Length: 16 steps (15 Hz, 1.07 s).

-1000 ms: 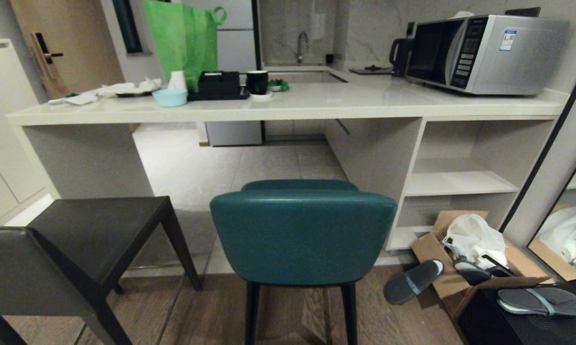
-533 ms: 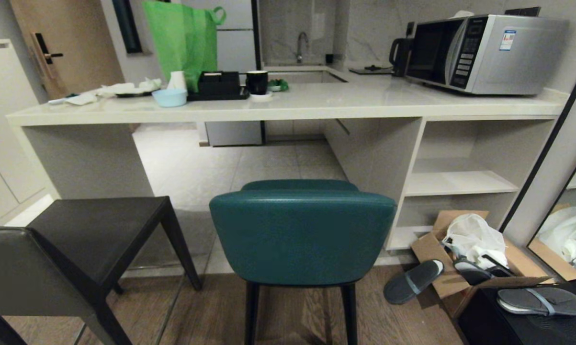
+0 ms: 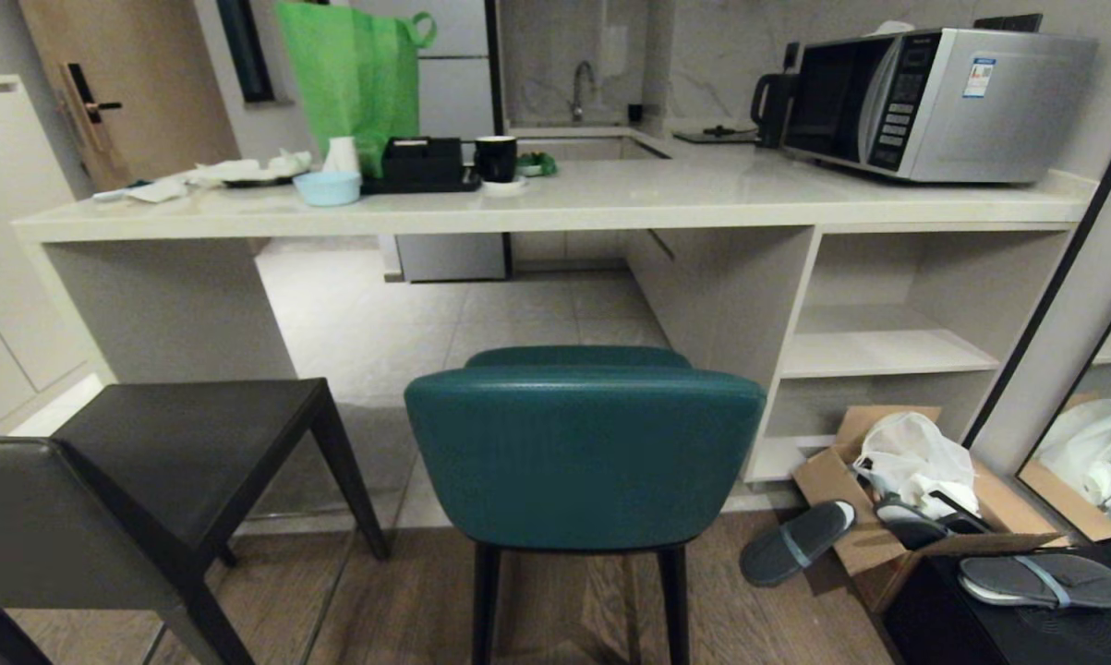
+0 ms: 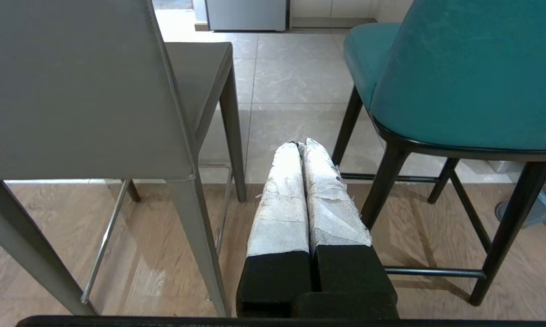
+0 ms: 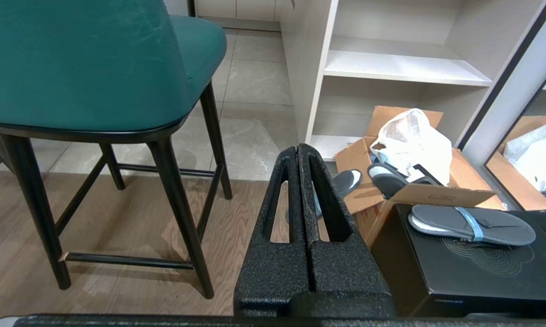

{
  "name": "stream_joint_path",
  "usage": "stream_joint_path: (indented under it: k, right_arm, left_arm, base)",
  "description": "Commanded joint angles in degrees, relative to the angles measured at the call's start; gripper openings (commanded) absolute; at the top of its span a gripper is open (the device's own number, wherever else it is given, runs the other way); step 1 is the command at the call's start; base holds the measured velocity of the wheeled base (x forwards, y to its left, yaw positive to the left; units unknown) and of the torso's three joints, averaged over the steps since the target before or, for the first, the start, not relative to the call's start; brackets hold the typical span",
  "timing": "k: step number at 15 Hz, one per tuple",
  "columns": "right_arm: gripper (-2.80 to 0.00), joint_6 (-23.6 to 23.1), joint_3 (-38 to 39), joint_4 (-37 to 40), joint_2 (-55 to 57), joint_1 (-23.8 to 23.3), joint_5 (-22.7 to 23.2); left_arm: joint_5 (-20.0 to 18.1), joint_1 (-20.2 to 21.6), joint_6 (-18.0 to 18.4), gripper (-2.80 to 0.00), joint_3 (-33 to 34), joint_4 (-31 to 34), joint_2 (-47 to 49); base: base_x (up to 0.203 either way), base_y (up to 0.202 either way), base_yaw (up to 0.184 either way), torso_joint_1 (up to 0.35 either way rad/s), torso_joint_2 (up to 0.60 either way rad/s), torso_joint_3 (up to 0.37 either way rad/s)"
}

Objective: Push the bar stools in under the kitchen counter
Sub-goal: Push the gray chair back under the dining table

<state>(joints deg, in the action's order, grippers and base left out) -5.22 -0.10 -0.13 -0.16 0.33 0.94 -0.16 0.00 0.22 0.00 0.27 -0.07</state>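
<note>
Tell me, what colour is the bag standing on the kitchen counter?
The bag is bright green, best seen in the head view.

Three views sharing teal stool [image 3: 585, 457]

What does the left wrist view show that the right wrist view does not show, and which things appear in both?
Only the left wrist view shows the dark grey stool and the left gripper, shut, its fingers wrapped in white tape, low between the two stools.

Only the right wrist view shows the right gripper, shut, the open white shelves, the cardboard box with a white plastic bag, and grey slippers.

Both show the teal stool with black legs, the tiled floor beyond and the wooden floor nearer.
</note>
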Motion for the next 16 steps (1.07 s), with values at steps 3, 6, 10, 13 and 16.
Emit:
stream_joint_path:
  k: [3,6,10,13,16]
  right_arm:
    - [-2.80,0.38,0.01,-0.13,0.25,0.02,0.03]
    - [-2.80,0.12,0.01,-0.13,0.16,0.02,0.03]
    - [-2.80,0.21,0.01,-0.04,0.16,0.02,0.03]
    - [-2.80,0.21,0.01,-0.13,0.16,0.02,0.03]
    - [-2.80,0.18,0.01,-0.13,0.20,0.06,0.03]
  left_arm:
    - [-0.02,0.00,0.04,-2.80,0.26,0.00,0.16]
    - [-0.02,0.07,-0.05,-2.80,0.26,0.00,0.16]
    - [-0.02,0.00,-0.05,-2.80,0.26,0.00,0.16]
    - [-0.02,0.00,-0.05,-2.80,0.26,0.00,0.16]
    - [-0.02,-0.09,-0.13,-2.80,0.26,0.00,0.16]
  base:
    - [0.000,0.000,0.000,0.000,0.00,0.000]
    - [0.000,0.000,0.000,0.000,0.00,0.000]
    - [0.000,0.000,0.000,0.000,0.00,0.000]
    - [0.000,0.000,0.000,0.000,0.00,0.000]
    - [0.000,0.000,0.000,0.000,0.00,0.000]
